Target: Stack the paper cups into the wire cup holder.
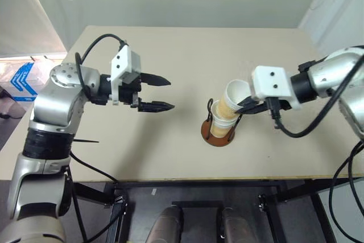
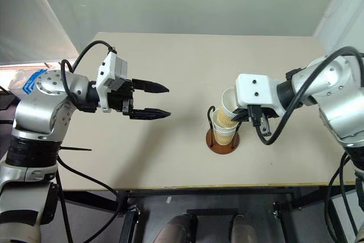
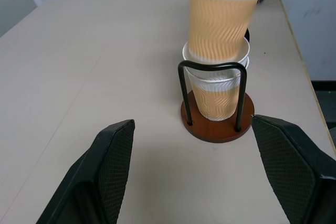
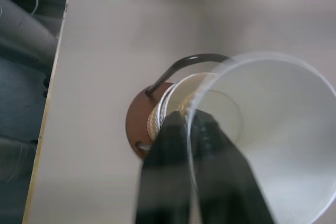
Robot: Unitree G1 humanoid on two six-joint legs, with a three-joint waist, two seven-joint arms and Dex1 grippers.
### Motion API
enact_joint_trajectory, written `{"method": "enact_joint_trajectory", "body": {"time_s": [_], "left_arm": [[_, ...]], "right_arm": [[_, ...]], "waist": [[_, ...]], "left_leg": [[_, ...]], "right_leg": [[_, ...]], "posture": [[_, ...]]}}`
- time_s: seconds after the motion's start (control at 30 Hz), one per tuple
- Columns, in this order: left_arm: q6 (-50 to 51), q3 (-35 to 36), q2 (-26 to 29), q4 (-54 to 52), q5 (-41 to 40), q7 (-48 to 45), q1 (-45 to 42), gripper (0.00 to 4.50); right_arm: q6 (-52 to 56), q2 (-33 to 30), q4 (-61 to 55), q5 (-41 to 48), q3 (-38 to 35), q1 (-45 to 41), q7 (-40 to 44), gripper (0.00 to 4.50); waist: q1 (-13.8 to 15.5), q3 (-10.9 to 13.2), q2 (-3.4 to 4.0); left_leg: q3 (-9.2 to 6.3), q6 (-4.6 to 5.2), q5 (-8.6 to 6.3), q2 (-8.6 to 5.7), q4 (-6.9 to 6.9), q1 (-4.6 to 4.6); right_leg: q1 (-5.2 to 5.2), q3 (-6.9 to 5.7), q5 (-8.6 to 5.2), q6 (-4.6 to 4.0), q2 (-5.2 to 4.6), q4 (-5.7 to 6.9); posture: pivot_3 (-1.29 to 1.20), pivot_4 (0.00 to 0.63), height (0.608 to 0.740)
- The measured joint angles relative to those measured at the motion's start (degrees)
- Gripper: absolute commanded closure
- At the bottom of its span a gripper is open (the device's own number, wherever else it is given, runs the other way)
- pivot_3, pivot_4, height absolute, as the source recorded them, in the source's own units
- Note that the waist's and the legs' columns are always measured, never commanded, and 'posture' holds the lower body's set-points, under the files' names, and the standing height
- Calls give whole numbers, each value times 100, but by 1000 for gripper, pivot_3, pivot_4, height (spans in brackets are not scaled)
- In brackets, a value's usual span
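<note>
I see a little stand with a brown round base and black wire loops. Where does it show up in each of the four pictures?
Left eye view: the wire cup holder stands right of centre on the table.
Right eye view: also right of centre.
Left wrist view: middle right, between the left claw fingers.
Right wrist view: centre left, partly hidden by a finger and the top paper cup.
Shared landmark: the paper cups stacked in it.

Three paper cups (image 3: 219, 24) are in view at the centre right of the frame, along with one wire holder (image 3: 217, 127), one table (image 1: 170, 61) and two grippers.
</note>
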Motion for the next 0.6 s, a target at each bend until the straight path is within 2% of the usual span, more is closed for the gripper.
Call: {"method": "enact_joint_trajectory", "body": {"time_s": [0.13, 0.23, 0.4, 0.5, 0.6], "left_arm": [[-8, -5, 1, -80, 9, 7, 38, 662], [-15, -6, -3, -86, 52, 56, 60, 662], [-16, 45, -17, -71, 122, 423, 150, 662], [-9, 256, -141, 92, 149, 940, 216, 662], [-15, 392, -247, 158, 229, 1332, 246, 662]], "right_arm": [[93, 191, 125, -52, 16, -147, -100, 1830], [464, 437, 307, 50, -249, -338, -402, 839], [1191, 433, 605, 279, -1451, -369, -1191, 839], [1473, 292, 597, 285, -2159, 424, -1707, 839], [1622, 308, 565, 273, -2442, 1131, -2136, 839]], "waist": [[2, 0, 0], [-2, 1, 1], [47, 0, 0], [79, 0, -5], [74, 2, -3]], "left_leg": [[-1, -1, 1, 0, 0, -2], [0, -2, 1, -1, -1, -2], [-7, -12, 2, -3, -3, -3], [-8, -43, 13, -3, 2, -1], [1, -64, 24, -3, -2, 1]], "right_leg": [[1, -1, 1, -1, 0, -2], [-1, 0, 2, -3, 0, -2], [5, -5, 2, -7, 0, -7], [10, -5, 2, -7, -2, -6], [5, -4, 4, -1, -5, -3]], "posture": [[0, 150, 740], [0, 150, 740], [0, 150, 740], [0, 150, 740], [0, 150, 740]]}}
